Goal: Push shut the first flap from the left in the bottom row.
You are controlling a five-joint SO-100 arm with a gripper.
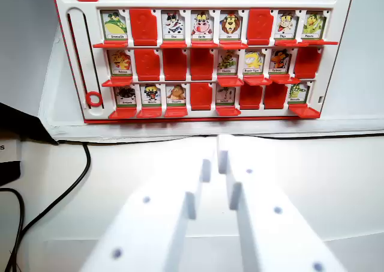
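One open red plastic flap (122, 113) sits ahead and left of the white printed gripper (219, 158), whose jaws stand nearly closed, empty. Drifting right risks shutting the neighbouring open flap (149, 112).

top-row cards (202, 26): "Vache", "Lion" legible | other card captions too blurred to read

A: Where's the game board (204, 56)?
B: Standing at the far edge of the desk (312, 170), beyond the hand (215, 164).
A: And the cable (57, 194)?
B: Lying on the desk at the wrist view's left.
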